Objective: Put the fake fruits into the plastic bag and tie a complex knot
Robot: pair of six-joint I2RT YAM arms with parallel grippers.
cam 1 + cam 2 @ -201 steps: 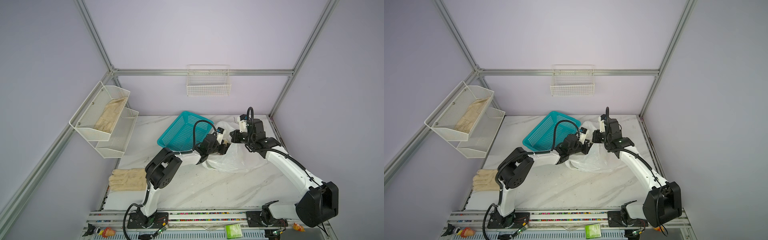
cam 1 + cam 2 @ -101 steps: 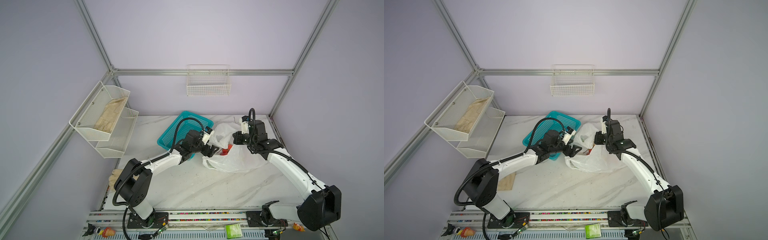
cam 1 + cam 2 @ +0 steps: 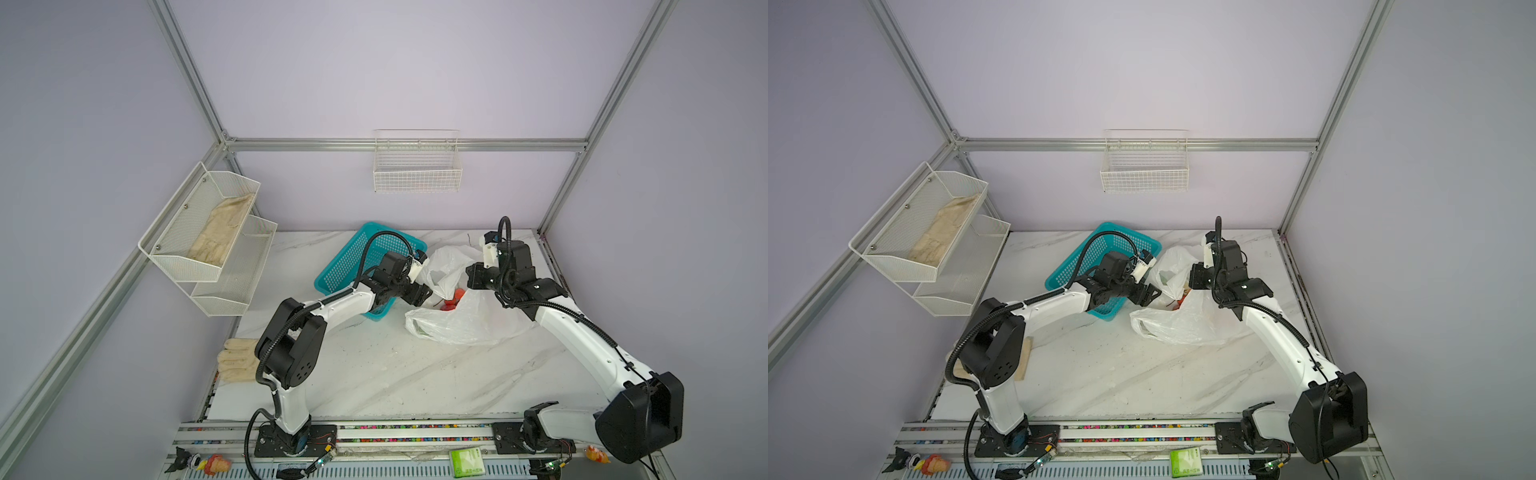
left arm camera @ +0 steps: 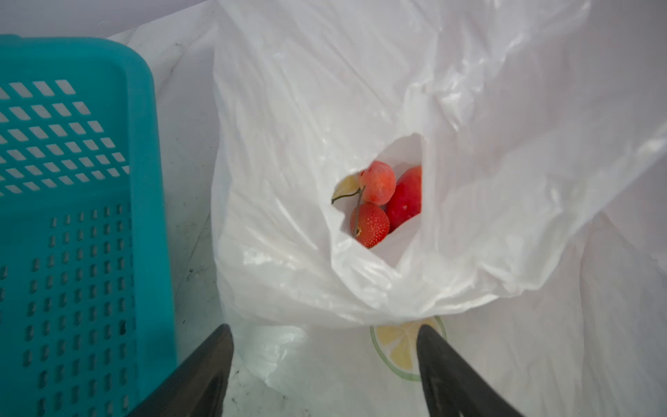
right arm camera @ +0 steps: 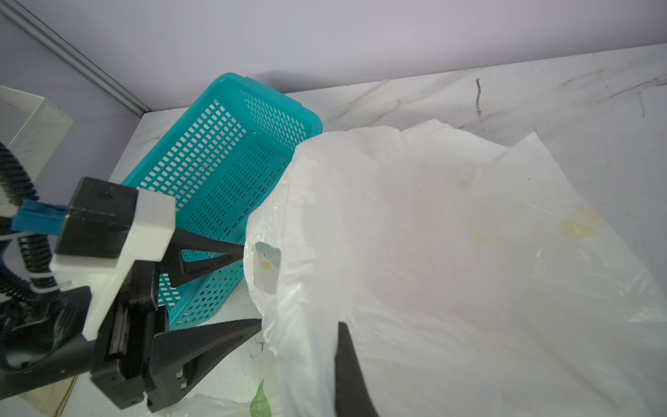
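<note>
**Fake fruits** (image 4: 379,205): three in sight, red to pink, bunched and touching one another inside the plastic bag. They are seen through its open mouth in the left wrist view. One has a pimpled skin and a thin stem. Any others cannot be made out.

**Plastic bag** (image 3: 465,324): thin, white, crinkled film printed with a lemon slice and green leaves. The body lies slumped on the table, right of centre. One side of the mouth is lifted up off the table, and the opening faces the left arm.

**Right gripper** (image 3: 471,278): closed, pinching the raised edge of the plastic bag. Only one dark finger shows in its own wrist view, the film covering the rest.

**Left gripper** (image 5: 249,285): jaws spread wide with nothing between them. It is level with the bag's mouth, fingertips right at the film's edge.

**Basket** (image 3: 353,266): teal, perforated, standing flat on the table at an angle behind the left arm's wrist, just beside the bag.

**Table** (image 3: 415,374): white marbled top.

**Gloves** (image 3: 237,359): beige, lying at the table's left edge, well apart from the bag. Another pale piece of the same fabric lies in the upper tier of the rack.

**Rack** (image 3: 199,270): white mesh, two tiers, fixed to the left frame rail.

**Wire basket** (image 3: 417,183): white, hung on the back rail.
</note>
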